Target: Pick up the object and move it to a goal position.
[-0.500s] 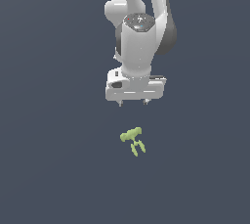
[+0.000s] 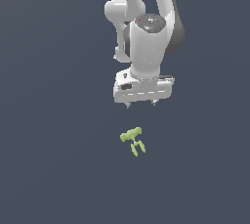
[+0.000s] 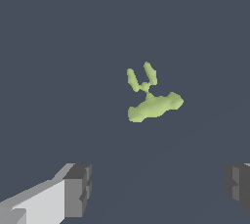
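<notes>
Below the white, glossy claw (image 2: pixel 140 104) of the Panda arm (image 2: pixel 149 32), and apart from it, lay the tiny yellow-green lumpy object (image 2: pixel 133 140), a short rounded bar with a thin stem ending in small prongs. It rested on the plain dark slate-grey floor (image 2: pixel 53 159), with a clear strip of that floor between it and the two short fingertips (image 2: pixel 128 105) that poked out under the claw's boxy white body. Nothing touched the object.

Seen from the exterior camera, the object sat a little toward that view's left of the point midway between the fingertips, its bar nearer the claw and its prongs pointing away from it.

Through the wrist camera, the same object (image 3: pixel 152 98) appeared ahead of the claw (image 3: pixel 158 189) rather than between its fingers, bar toward the claw and two prongs splayed on the far side. The dark grey pads (image 3: pixel 78 189) of the fingers stood well apart, one at each side of that picture, with only bare floor (image 3: pixel 58 47) between them, so the jaws were spread wide and held nothing. The object was about as wide as the gap between the fingers.
</notes>
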